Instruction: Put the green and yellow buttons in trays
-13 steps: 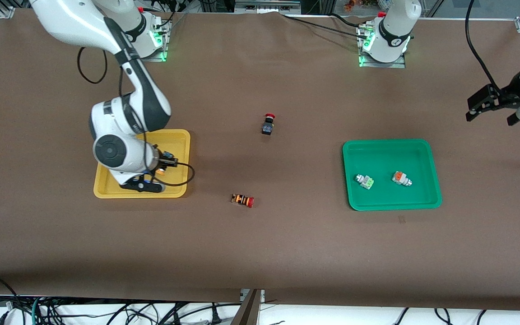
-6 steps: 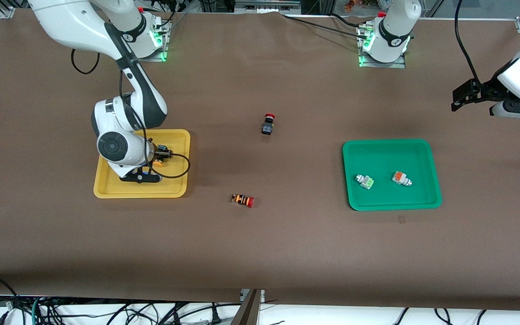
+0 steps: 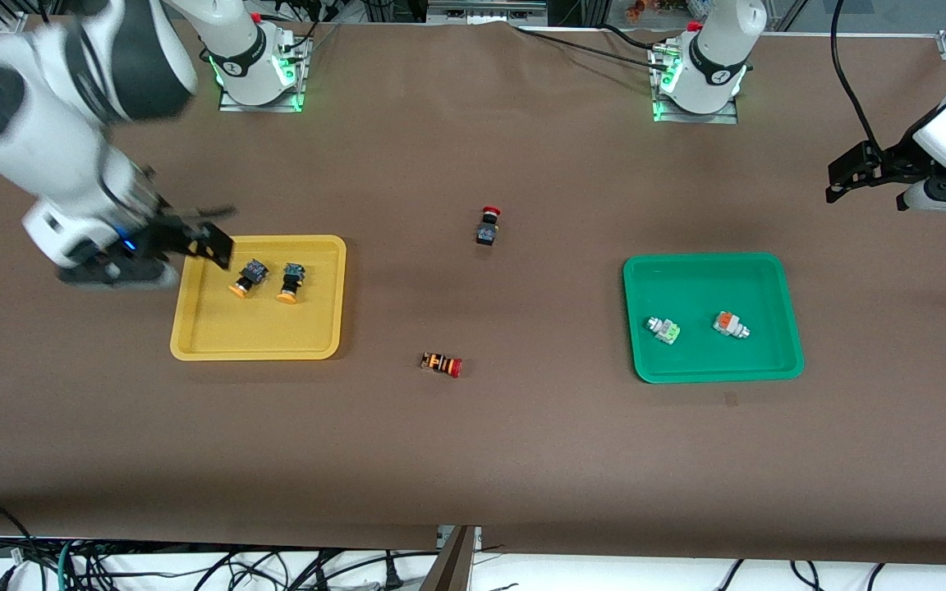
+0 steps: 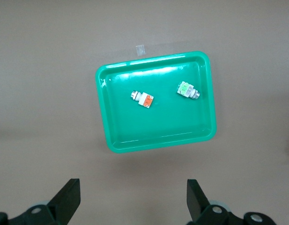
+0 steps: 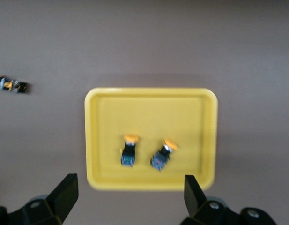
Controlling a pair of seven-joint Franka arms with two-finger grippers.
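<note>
Two dark buttons with orange-yellow caps [image 3: 246, 279] [image 3: 289, 282] lie side by side in the yellow tray [image 3: 258, 353]. They also show in the right wrist view [image 5: 129, 151] [image 5: 163, 154], in that tray [image 5: 149, 117]. My right gripper [image 3: 202, 230] is open and empty, raised over the tray's corner toward the right arm's end [image 5: 128, 192]. The green-faced button [image 3: 663, 329] [image 4: 187, 90] and the orange-marked button [image 3: 731, 325] [image 4: 144, 99] lie in the green tray [image 3: 711, 287] [image 4: 158, 131]. My left gripper [image 3: 847, 176] [image 4: 133, 197] is open and empty, high over the table toward the left arm's end.
A black switch with a red cap [image 3: 488, 226] stands mid-table. An orange-striped switch with a red cap [image 3: 442, 364] [image 5: 9, 85] lies nearer the front camera, between the trays. A small tape mark [image 3: 731, 399] [image 4: 141, 48] sits by the green tray.
My right gripper has let go of a yellow-capped button in the yellow tray and risen away toward the right arm's end. Both buttons there are now uncovered. The left arm barely shifted.
</note>
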